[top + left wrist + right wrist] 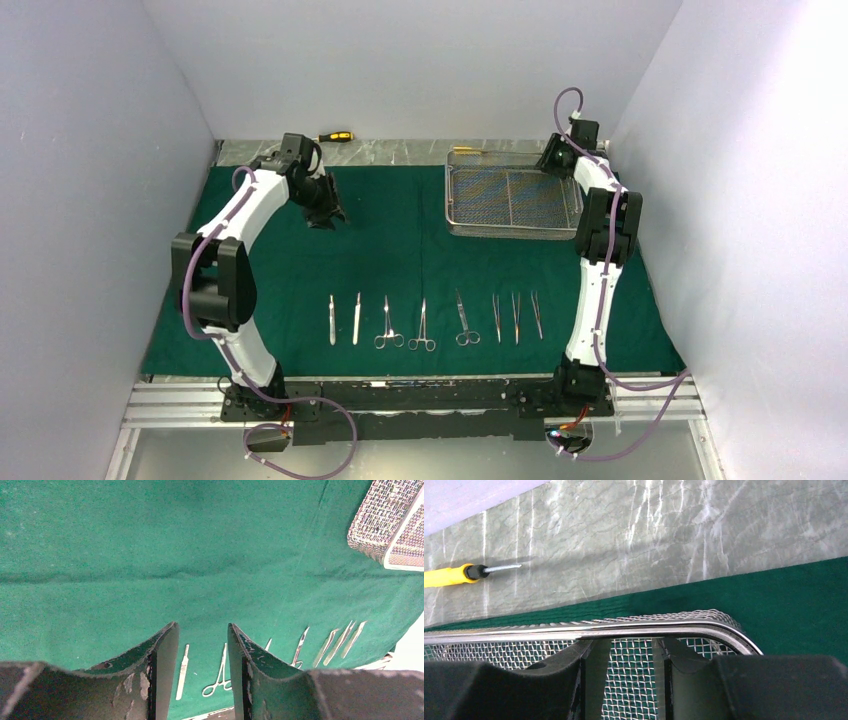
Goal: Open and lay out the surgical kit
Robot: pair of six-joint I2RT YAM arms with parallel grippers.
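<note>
Looking across the table, I see the dark green drape [400,260] spread flat over most of it. Near its front edge the steel instruments lie in one neat row, side by side and not touching. From the left there are two scalpel handles [333,320], then two ring-handled clamps [422,328] and a pair of scissors with their rings toward the arms, then three tweezers [516,317]. The wire-mesh tray [500,195] sits on the drape at the far right, well apart from the row, and nothing shows inside it. The left gripper [201,627] hangs above bare cloth left of the middle of the drape, its jaws parted with nothing between them. Its wrist camera looks back over the cloth toward the row of instruments. The right gripper [628,647] is at the far right corner of the tray. Its jaws are also spread, and the bright rim runs across just past the fingertips, with mesh showing in the gap. Whether the tips touch the tray I cannot tell. Beyond the drape's far edge, on the grey marbled tabletop [649,530], lies a yellow-handled screwdriver [449,575] just behind the tray. A yellow-and-black screwdriver [335,136] lies further left.
</note>
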